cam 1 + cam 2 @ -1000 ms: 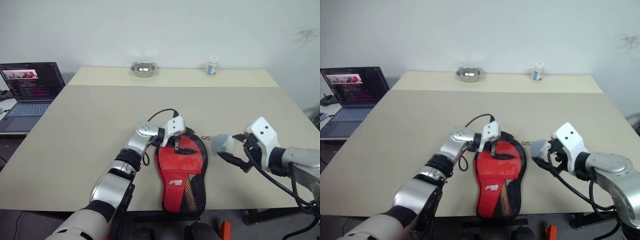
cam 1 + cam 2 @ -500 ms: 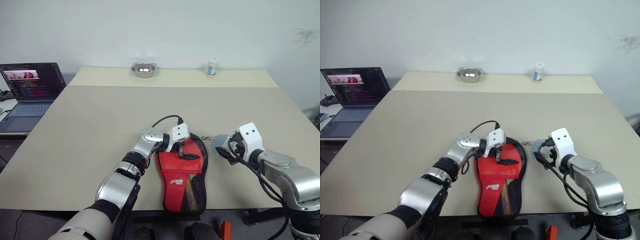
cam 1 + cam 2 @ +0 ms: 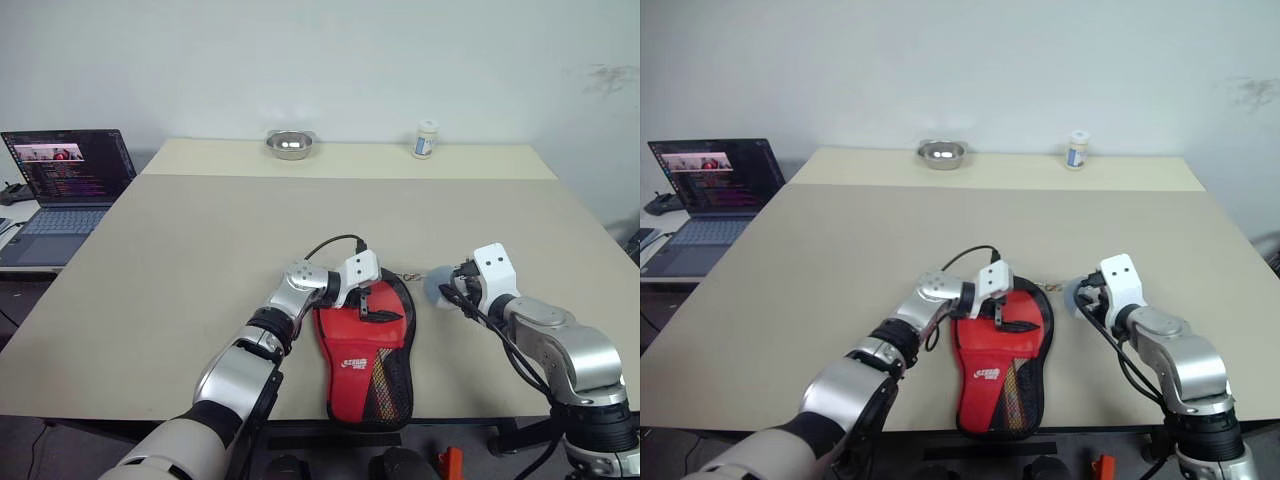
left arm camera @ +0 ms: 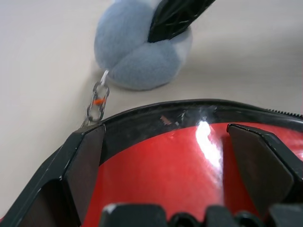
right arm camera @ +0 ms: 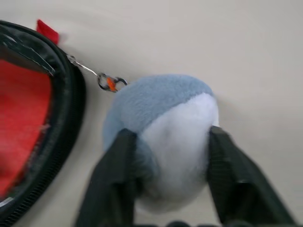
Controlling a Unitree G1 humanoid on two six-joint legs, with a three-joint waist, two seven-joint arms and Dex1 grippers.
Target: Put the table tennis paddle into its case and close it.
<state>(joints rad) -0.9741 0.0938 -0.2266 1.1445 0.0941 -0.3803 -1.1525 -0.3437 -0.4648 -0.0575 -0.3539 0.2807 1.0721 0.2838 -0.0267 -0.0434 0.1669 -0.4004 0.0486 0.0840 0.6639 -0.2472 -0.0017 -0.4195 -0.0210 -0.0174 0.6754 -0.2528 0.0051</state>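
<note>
The right gripper [image 5: 165, 156] has come down and closed its fingers on the grey-white plush ball [image 5: 163, 123] chained to the case [image 3: 365, 350]. The case lies red side up at the table's [image 3: 200, 260] near edge; what it holds cannot be told. The left gripper [image 3: 375, 305] hangs open over its round end.

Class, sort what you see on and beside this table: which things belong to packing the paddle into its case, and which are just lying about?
Job in hand:
- case
- plush zip-pull ball, chained to it
- left gripper
- right gripper

Lying about:
- metal bowl
- small white bottle
- laptop
</note>
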